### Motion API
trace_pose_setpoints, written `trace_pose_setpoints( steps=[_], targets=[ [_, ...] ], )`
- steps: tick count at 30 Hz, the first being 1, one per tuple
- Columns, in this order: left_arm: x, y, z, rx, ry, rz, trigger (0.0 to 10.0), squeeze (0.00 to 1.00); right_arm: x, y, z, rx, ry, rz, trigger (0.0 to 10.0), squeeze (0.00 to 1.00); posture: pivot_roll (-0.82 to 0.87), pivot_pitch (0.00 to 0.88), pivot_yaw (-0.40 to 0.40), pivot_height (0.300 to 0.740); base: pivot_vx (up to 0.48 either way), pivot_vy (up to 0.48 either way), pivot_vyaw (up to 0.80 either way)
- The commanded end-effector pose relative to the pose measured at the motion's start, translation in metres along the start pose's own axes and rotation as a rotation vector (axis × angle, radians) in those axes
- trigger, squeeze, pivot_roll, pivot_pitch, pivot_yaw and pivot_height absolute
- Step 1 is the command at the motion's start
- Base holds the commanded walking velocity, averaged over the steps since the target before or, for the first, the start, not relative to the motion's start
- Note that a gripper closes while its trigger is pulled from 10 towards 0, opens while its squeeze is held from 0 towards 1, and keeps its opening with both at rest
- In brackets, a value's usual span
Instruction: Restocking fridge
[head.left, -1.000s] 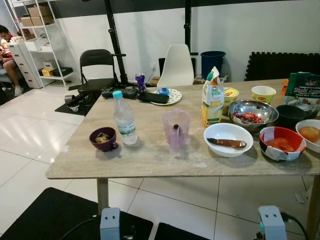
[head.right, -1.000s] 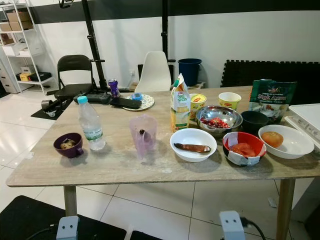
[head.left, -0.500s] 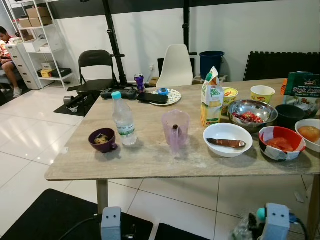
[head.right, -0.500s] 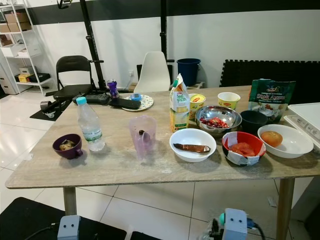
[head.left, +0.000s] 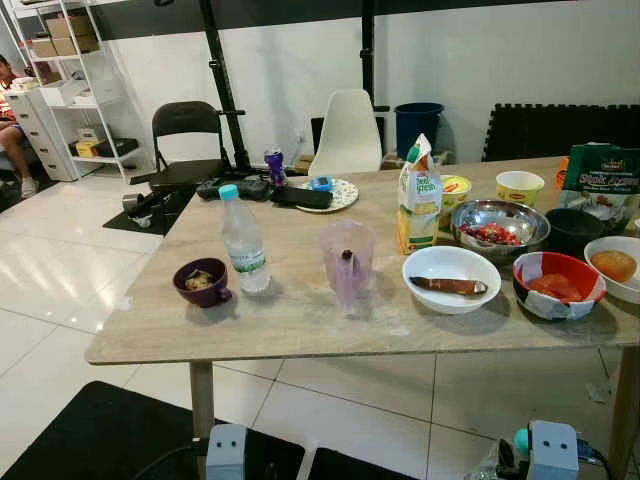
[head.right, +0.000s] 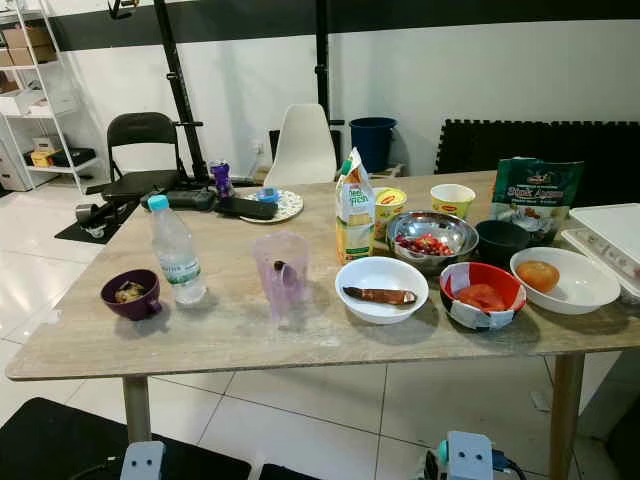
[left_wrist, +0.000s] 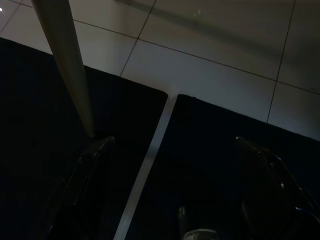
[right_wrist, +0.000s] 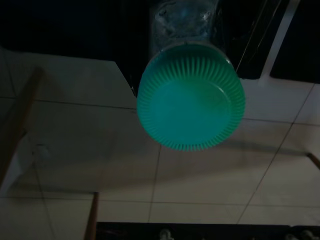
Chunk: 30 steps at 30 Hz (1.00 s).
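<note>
A wooden table stands before me with food on it: a clear water bottle, a purple cup, a pink jug, a juice carton, a white bowl holding a brown piece, a steel bowl and a red bowl. Below the table's front edge, my right gripper is shut on a crinkled plastic bottle whose green cap faces its wrist camera and also peeks out beside the right wrist. My left gripper hangs open over a black mat, nothing between its fingers.
Black floor mats lie by my feet, next to a table leg. Behind the table stand a black folding chair, a white chair and a blue bin. A person sits by shelves at far left.
The green-capped bottle has come into view at the lower right beside my right wrist. The camera has shifted slightly; nothing on the table has moved.
</note>
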<state>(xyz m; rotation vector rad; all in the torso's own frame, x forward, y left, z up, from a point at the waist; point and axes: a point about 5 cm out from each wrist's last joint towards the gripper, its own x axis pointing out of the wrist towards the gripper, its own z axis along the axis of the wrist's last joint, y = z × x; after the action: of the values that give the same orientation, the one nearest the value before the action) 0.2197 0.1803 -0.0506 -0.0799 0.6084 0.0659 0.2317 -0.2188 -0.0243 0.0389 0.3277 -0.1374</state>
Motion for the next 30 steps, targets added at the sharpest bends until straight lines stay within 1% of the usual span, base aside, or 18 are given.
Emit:
trace_pose_setpoints(
  steps=[1,2,4,6,12,13,15,20,22,26,30],
  targets=[
    [-0.001,0.001,-0.003,0.015,0.005,-0.006,10.0,0.00,0.000,0.008,-0.007,0.001,0.052,0.047,10.0,0.00,0.02,0.042,0.057,0.740,0.000,0.000,0.00],
    [-0.001,0.001,-0.003,0.014,0.005,-0.007,10.0,0.00,0.000,0.009,-0.008,0.007,0.067,0.045,10.0,0.00,0.02,0.042,0.057,0.740,0.000,0.000,0.00],
    [-0.002,0.001,-0.005,-0.005,0.008,-0.005,10.0,0.00,-0.001,0.009,-0.010,-0.018,0.082,0.059,10.0,0.00,0.02,0.035,0.049,0.740,0.000,0.000,0.00],
    [-0.002,0.000,-0.006,-0.006,0.010,-0.005,10.0,0.00,-0.001,0.010,-0.011,-0.023,0.088,0.065,10.0,0.00,0.02,0.034,0.048,0.740,0.000,0.000,0.00],
    [-0.004,-0.001,-0.013,0.016,0.040,-0.022,10.0,0.00,-0.003,0.011,-0.017,-0.036,0.132,0.064,10.0,0.00,0.02,0.028,0.051,0.740,0.000,0.000,0.00],
    [-0.005,-0.002,-0.014,0.021,0.046,-0.025,10.0,0.00,-0.003,0.010,-0.019,-0.036,0.155,0.062,10.0,0.00,0.01,0.026,0.053,0.740,0.000,0.000,0.00],
    [-0.005,-0.002,-0.018,0.021,0.065,-0.021,10.0,0.00,-0.007,0.008,-0.031,-0.059,0.249,0.062,10.0,0.00,0.02,0.024,0.049,0.740,0.000,0.000,0.00],
    [-0.005,-0.002,-0.018,0.021,0.069,-0.016,10.0,0.00,-0.010,0.005,-0.035,-0.070,0.276,0.055,10.0,0.00,0.02,0.023,0.045,0.740,0.000,0.000,0.00],
    [-0.004,-0.002,-0.015,0.011,0.056,-0.015,10.0,0.00,-0.012,0.005,-0.038,-0.039,0.298,0.067,10.0,0.00,0.02,0.021,0.041,0.740,0.000,0.000,-0.63],
    [-0.002,-0.005,-0.012,0.024,0.050,-0.027,10.0,0.00,-0.013,0.003,-0.040,-0.063,0.317,0.060,10.0,0.00,0.01,0.024,0.047,0.740,0.000,0.000,-0.80],
    [-0.001,-0.006,-0.009,0.042,0.041,-0.042,10.0,0.00,-0.013,0.003,-0.041,-0.048,0.323,0.052,10.0,0.00,0.01,0.033,0.059,0.740,0.000,0.000,-0.80]
  ],
)
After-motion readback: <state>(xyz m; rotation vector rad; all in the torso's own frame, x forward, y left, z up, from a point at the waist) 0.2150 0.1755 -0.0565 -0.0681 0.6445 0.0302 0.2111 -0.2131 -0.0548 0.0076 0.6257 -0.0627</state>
